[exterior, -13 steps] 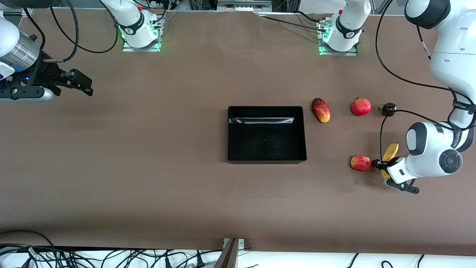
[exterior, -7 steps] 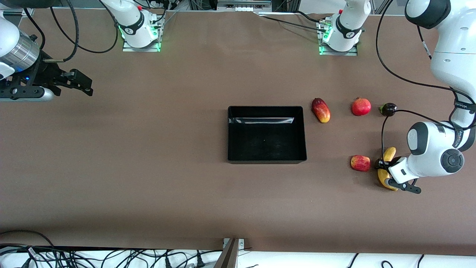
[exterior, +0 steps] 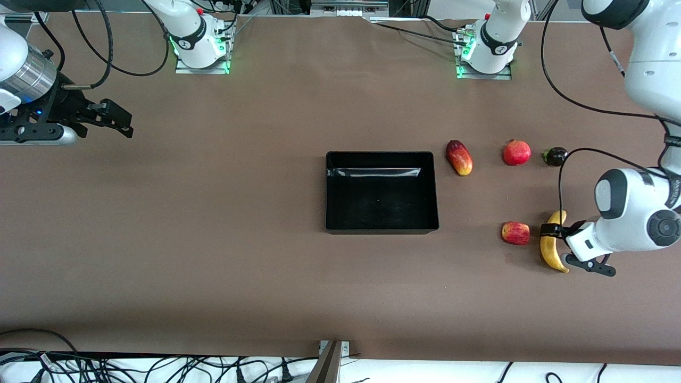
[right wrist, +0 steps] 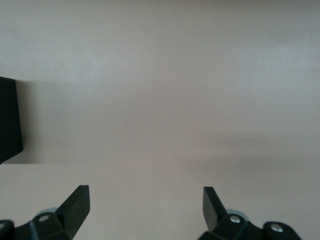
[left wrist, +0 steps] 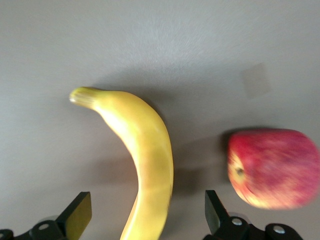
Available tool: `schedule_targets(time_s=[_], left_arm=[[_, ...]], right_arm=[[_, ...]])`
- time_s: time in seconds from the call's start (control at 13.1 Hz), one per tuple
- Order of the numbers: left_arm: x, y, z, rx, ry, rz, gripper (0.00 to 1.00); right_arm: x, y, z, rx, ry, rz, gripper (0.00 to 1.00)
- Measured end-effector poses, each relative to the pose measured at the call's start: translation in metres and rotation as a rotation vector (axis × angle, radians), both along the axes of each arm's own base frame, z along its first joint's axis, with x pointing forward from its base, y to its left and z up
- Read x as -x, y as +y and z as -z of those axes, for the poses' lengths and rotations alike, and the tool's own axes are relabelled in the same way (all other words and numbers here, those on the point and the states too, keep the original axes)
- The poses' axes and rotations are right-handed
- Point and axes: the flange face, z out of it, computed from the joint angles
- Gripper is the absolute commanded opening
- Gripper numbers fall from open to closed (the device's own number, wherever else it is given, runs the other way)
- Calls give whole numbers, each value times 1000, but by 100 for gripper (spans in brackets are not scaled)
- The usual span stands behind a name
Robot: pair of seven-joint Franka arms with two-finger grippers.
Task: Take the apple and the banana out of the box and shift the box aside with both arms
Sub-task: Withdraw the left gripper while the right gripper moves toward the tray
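The yellow banana lies on the table beside the small red apple, toward the left arm's end. My left gripper is low over the banana's middle and open. Its fingers stand on either side of the banana without touching it, and the apple sits just outside one finger. The black box stands open and empty at the table's middle. My right gripper waits open over bare table at the right arm's end, holding nothing. A corner of the box shows in its wrist view.
A red-yellow mango, a round red pomegranate and a small dark fruit lie in a row farther from the front camera than the apple and banana. A black cable hangs from the left arm over that spot.
The left gripper has opened and let go of the banana, which went from tilted up to lying flat on the table. The left arm has drawn back slightly toward its end. The right arm stayed still.
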Motion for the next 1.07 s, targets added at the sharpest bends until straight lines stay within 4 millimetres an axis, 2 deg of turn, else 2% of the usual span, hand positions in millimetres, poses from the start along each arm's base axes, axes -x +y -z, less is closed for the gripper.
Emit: schedule_targets(time_s=[0.15, 0.38, 0.53, 0.69, 0.84, 0.99, 1.07], left_arm=[[-2, -16, -56, -14, 9, -13, 100], [3, -61, -156, 3, -28, -154, 100], [20, -89, -226, 37, -62, -196, 100], [42, -114, -288, 38, -99, -186, 100], [66, -134, -336, 20, -142, -172, 100], [92, -146, -365, 5, -164, -157, 100], [104, -149, -372, 0, -168, -151, 100]], right_arm=[[-1, 18, 9, 2, 17, -34, 100], [-6, 62, 40, 10, 68, -110, 100], [-5, 96, 58, 15, 92, -166, 100], [-8, 123, 78, 13, 99, -198, 100], [-13, 135, 92, -20, 104, -201, 100], [-16, 136, 97, -32, 106, -197, 100], [-16, 135, 96, -33, 104, -196, 100]])
